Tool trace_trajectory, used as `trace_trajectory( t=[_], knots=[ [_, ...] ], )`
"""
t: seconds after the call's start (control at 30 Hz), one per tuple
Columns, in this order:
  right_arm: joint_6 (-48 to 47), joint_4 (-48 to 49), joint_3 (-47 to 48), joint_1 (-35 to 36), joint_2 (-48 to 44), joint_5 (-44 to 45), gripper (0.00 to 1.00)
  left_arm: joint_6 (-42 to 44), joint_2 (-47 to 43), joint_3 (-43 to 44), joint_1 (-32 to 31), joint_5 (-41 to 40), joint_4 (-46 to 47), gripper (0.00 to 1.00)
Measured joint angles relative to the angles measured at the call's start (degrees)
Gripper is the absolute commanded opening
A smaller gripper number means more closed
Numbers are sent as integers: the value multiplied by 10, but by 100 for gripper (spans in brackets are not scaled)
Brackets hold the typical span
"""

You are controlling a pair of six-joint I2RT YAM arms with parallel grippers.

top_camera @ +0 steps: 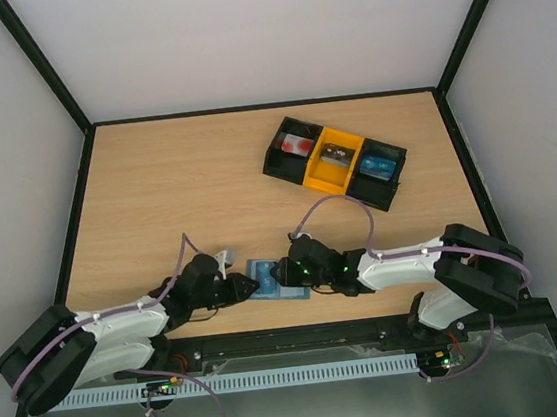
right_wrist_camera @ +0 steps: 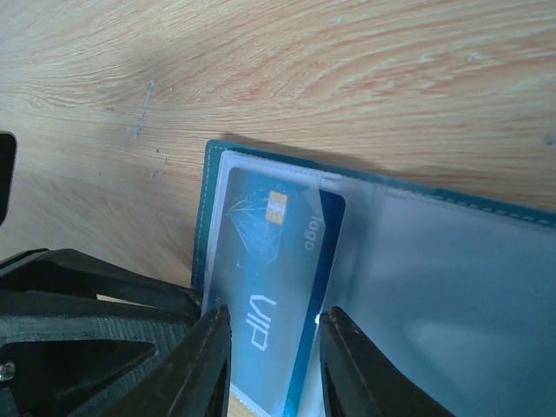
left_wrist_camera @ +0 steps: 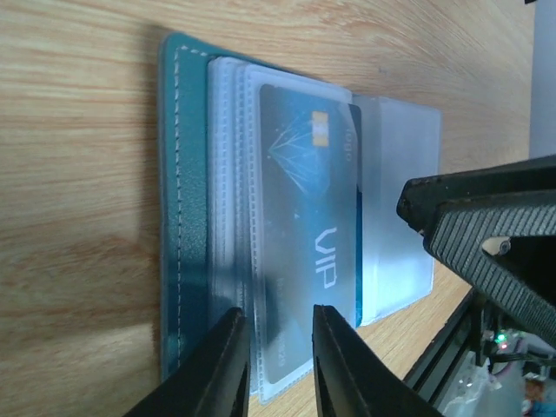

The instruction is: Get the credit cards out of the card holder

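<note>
Wood table point(top_camera: 155, 182): open card holder point(left_wrist_camera: 182, 217), sleeved blue card point(left_wrist_camera: 313, 226) reading "VIP"; left gripper point(left_wrist_camera: 278, 317), right gripper point(right_wrist_camera: 276, 317) jaws slightly apart.

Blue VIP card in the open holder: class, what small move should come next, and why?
Probably close the right gripper on the end of the blue VIP card between its fingers. That card sits in a clear sleeve of the open card holder; both grippers look open, and the left gripper sits at the holder's other edge, seemingly placed to steady it.
</note>
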Motion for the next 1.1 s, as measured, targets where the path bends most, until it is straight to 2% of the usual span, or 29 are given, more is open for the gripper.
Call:
trace_trajectory(
  t=[0.47,0.63,0.8,0.93,1.1],
  knots=[
    [1,27,-25,6,4,23,20,-37,16,-26,-24,14,68,13],
    [0,48,-35,6,4,21,14,-39,-16,-24,-27,2,35,19],
    [1,65,-41,6,9,19,12,-38,-83,-14,-27,-28,-21,19],
    [1,71,-41,6,10,19,12,-35,-105,-12,-27,-38,-32,13],
    [1,72,-41,6,14,19,12,-24,-76,-9,-27,-34,-29,5]
  ],
)
